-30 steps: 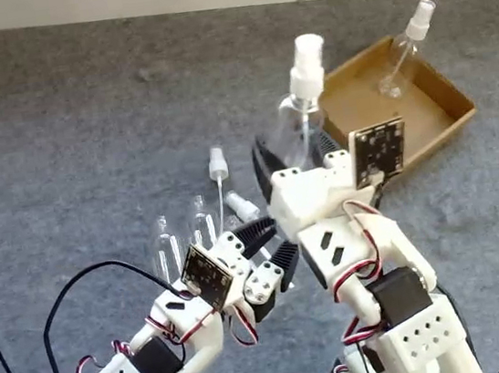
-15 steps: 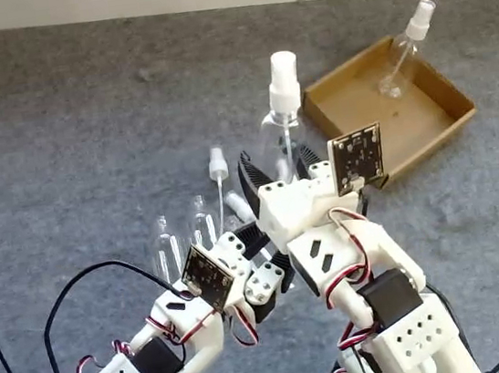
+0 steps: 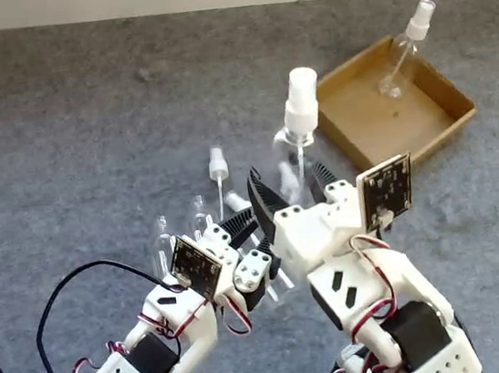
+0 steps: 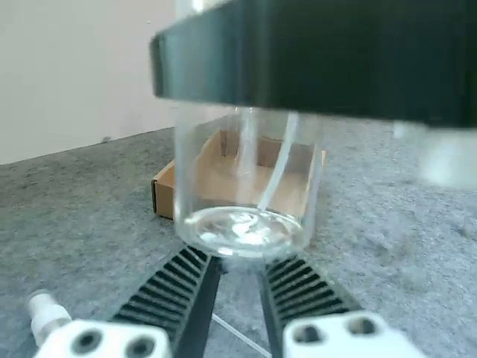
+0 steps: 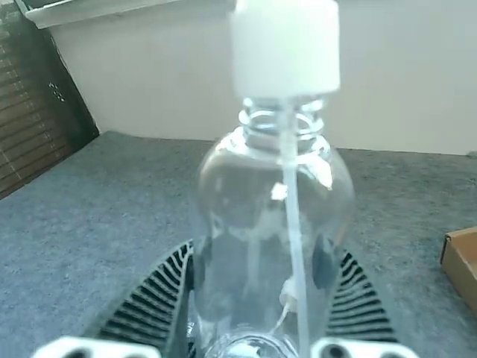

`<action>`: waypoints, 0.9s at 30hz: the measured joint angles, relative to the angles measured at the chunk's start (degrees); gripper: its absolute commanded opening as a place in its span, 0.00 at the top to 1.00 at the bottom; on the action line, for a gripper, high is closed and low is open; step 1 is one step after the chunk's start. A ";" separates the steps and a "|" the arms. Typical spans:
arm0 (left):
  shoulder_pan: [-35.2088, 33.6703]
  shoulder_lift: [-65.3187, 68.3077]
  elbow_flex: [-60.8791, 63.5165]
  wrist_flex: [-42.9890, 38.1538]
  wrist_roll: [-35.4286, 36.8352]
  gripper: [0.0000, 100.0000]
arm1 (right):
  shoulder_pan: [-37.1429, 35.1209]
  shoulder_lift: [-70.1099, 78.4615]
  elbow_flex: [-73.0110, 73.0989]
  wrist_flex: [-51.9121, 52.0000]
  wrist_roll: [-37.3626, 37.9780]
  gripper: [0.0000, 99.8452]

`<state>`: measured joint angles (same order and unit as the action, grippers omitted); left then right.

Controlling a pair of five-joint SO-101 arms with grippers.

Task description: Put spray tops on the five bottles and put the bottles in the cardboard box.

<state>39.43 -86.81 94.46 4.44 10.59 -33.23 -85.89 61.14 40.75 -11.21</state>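
- High view showed the right gripper [image 3: 288,177] pinching a clear bottle [image 3: 287,156] by its body. It held the bottle upright above the grey carpet [image 3: 58,129], near the cardboard box [image 3: 366,125] and just off the box's nearest corner.
- A strip of carpet lay between that bottle and the box's low wall, and the box was open at the top.
- A white spray top [image 3: 300,97] sat on the held bottle's neck.
- One capped bottle [image 3: 399,61] leaned inside the box, with its nozzle reaching past the far rim.
- Farther from the box than the held bottle stood two uncapped bottles [image 3: 163,239] [image 3: 200,219]. A loose spray top [image 3: 217,165] with its tube lay beside them, and wide carpet ran on beyond them.
- Left wrist view added what the high view hid. The left gripper [image 4: 240,262] sat just under the held bottle's base, its fingers [image 4: 179,298] narrowly parted and pinching nothing.
- Through the glass in that view, the box's side wall appeared behind the bottle.
- Right wrist view showed the neck threads bare below the spray top, with the dip tube running down inside the bottle.
- The ribbed fingers [image 5: 149,306] pressed the bottle's sides, and one edge of the box sat off to the side.
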 measured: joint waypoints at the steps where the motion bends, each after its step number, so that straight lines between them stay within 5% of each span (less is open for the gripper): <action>1: 0.00 0.00 0.00 0.00 0.00 0.99 | 0.00 -0.53 0.00 0.62 0.44 0.86; 27: 10.11 0.00 0.00 0.00 -2.81 0.99 | 0.00 -5.19 1.76 -1.85 6.68 0.86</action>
<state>49.54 -86.81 94.46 4.44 7.78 -33.23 -91.08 62.90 38.90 -4.53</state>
